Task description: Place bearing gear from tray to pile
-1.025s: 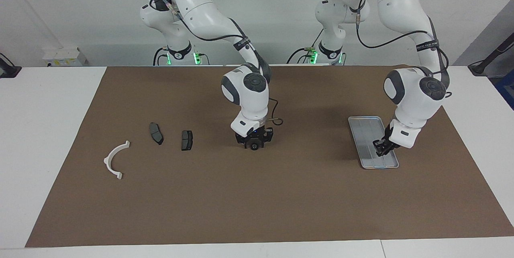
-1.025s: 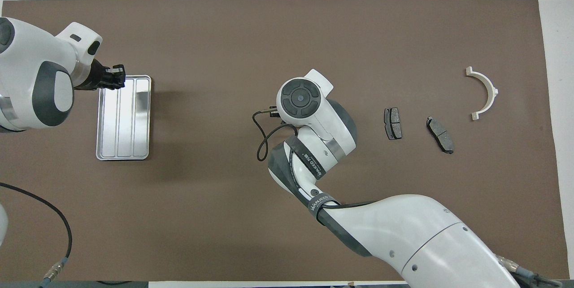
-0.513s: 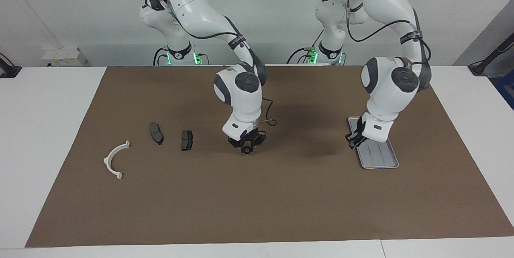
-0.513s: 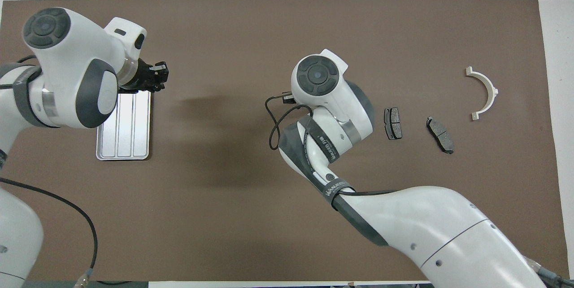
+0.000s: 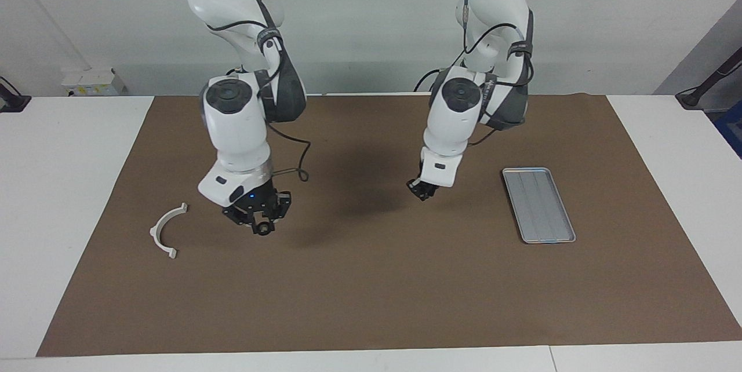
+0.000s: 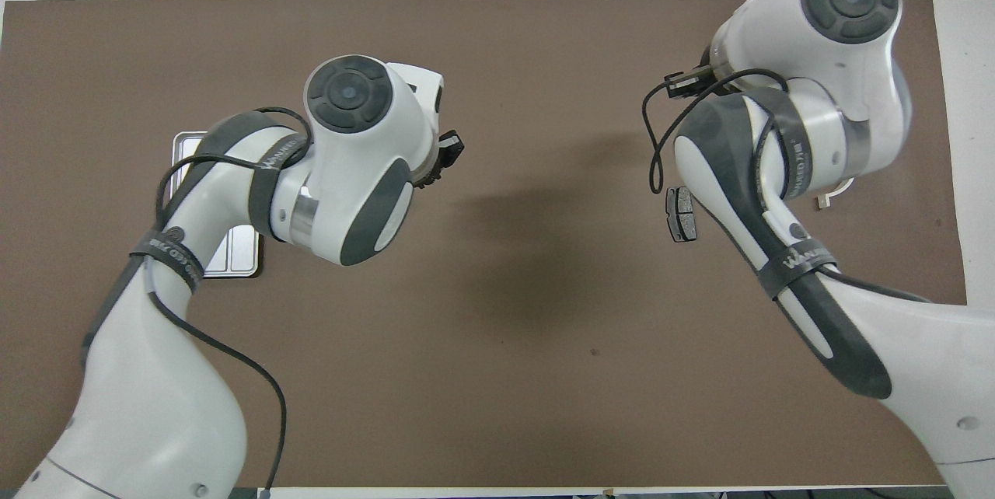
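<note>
Tray (image 5: 539,204) at right of centre in facing view, on mat (image 5: 371,291), toward left arm's end of table. Bracket (image 5: 167,230) at lower left of same view, w/ right gripper (image 5: 259,222) just beside it, raised over the mat. Left gripper (image 5: 423,189) mid-frame, between tray & bracket. Overhead: one brake pad (image 6: 681,214) at right of centre, beside right arm.
</note>
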Robot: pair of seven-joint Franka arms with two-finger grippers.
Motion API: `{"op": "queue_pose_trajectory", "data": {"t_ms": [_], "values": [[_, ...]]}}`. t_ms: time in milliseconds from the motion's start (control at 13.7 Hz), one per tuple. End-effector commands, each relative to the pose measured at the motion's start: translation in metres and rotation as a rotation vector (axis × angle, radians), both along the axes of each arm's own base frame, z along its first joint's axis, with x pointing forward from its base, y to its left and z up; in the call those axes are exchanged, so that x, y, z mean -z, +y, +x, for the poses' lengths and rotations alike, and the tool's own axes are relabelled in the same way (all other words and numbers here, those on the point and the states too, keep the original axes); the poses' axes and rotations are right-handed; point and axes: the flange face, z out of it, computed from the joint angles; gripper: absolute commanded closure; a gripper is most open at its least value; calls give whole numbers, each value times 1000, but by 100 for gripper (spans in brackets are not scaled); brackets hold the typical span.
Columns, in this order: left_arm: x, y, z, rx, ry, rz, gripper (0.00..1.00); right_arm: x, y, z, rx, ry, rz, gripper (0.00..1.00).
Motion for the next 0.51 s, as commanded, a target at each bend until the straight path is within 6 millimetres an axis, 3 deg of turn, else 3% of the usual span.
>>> {"op": "queue_pose_trajectory", "data": {"t_ms": [0, 73, 146, 293, 439], "values": [[15, -54, 28, -55, -7, 6, 100, 8, -60, 1, -84, 30, -26, 100], [48, -65, 38, -58, 32, 45, 100, 12, -84, 0, -97, 42, -32, 100], [51, -82, 42, -74, 25, 41, 100, 15, -98, -4, -89, 53, -13, 100], [48, -90, 35, -113, 25, 27, 100, 30, -130, -19, -81, 84, 47, 100], [59, -98, 29, -140, 14, -23, 100, 39, -138, -31, -96, 112, 46, 100]]}}
